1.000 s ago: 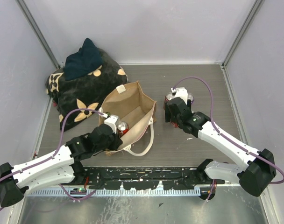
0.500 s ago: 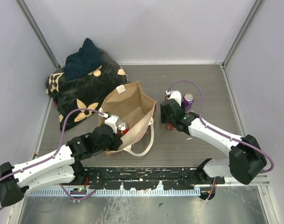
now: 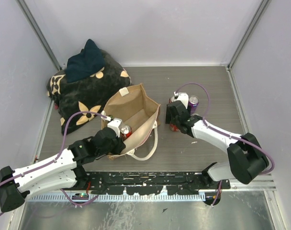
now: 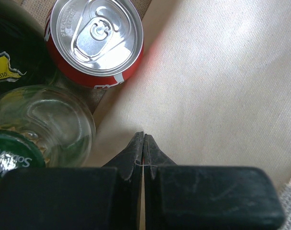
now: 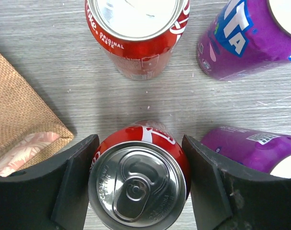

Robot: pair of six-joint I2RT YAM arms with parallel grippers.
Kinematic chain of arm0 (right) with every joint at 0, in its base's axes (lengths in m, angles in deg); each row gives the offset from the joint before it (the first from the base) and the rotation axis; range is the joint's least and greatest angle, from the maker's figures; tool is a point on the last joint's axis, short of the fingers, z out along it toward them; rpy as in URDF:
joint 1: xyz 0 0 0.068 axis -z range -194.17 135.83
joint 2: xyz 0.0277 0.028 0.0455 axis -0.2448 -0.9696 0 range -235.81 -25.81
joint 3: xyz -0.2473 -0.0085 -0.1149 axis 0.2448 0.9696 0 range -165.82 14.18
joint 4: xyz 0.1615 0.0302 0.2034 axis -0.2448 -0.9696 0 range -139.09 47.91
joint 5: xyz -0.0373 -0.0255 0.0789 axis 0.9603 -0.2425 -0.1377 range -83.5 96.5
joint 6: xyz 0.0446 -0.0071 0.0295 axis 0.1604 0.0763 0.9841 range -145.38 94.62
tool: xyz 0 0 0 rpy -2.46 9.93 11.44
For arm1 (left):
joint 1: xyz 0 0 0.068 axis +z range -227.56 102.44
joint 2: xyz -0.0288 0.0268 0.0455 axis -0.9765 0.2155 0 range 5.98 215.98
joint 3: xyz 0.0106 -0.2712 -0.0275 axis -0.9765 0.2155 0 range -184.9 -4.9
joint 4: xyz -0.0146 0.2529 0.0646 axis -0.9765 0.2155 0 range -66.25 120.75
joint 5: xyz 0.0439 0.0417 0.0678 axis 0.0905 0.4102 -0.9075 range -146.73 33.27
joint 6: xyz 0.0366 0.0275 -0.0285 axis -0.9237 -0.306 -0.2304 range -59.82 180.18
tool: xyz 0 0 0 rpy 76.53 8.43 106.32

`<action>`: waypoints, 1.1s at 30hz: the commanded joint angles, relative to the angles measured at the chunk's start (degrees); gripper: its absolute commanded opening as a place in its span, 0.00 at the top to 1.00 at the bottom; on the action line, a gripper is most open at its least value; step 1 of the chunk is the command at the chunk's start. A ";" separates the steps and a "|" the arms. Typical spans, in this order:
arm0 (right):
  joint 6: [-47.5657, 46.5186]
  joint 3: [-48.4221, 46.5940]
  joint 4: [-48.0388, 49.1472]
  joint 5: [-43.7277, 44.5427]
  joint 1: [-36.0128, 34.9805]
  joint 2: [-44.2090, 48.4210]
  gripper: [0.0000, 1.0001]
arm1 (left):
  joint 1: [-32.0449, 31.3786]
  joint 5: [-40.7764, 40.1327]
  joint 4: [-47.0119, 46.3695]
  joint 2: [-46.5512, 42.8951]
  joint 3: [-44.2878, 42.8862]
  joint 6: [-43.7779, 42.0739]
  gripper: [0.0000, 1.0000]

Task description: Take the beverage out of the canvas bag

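Nearest, pinching the near wall of the canvas bag [image 3: 136, 103] with the left pincer [image 4: 143, 136], tips shut together on the cream lining and, by the look of it, holding the mouth open. Just past those tips, inside the bag: an upright cola can [image 4: 95, 40], a glass jar [image 4: 45, 120] with a green lid, and a dark bottle [image 4: 11, 52] with a yellow label, so not yet emptied. Further out on the desk [image 5: 50, 38], right of the bag, clasping an upright red can [image 5: 136, 191] in the right pincer [image 5: 139, 143], one finger against each side, base at or just above the wood, hard to tell which. Beyond that, a second red can [image 5: 138, 33], a Fanta can [image 5: 246, 38] and another purple can [image 5: 251, 148] just beside. Judged as the setting-down step for one beverage. Calls next for spreading the right fingers clear, lifting straight up past the close neighbours, then swinging back over the bag mouth without slackening the left hold. Farthest, in the back left corner, a black cushion [image 3: 83, 96] with tan flowers under a dark blue cloth [image 3: 85, 60].
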 commanded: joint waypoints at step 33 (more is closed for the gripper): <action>-11.92 -46.32 -21.62 -4.62 -21.76 -2.73 0.17 | 0.07 -0.97 3.92 -0.98 1.79 0.91 0.95</action>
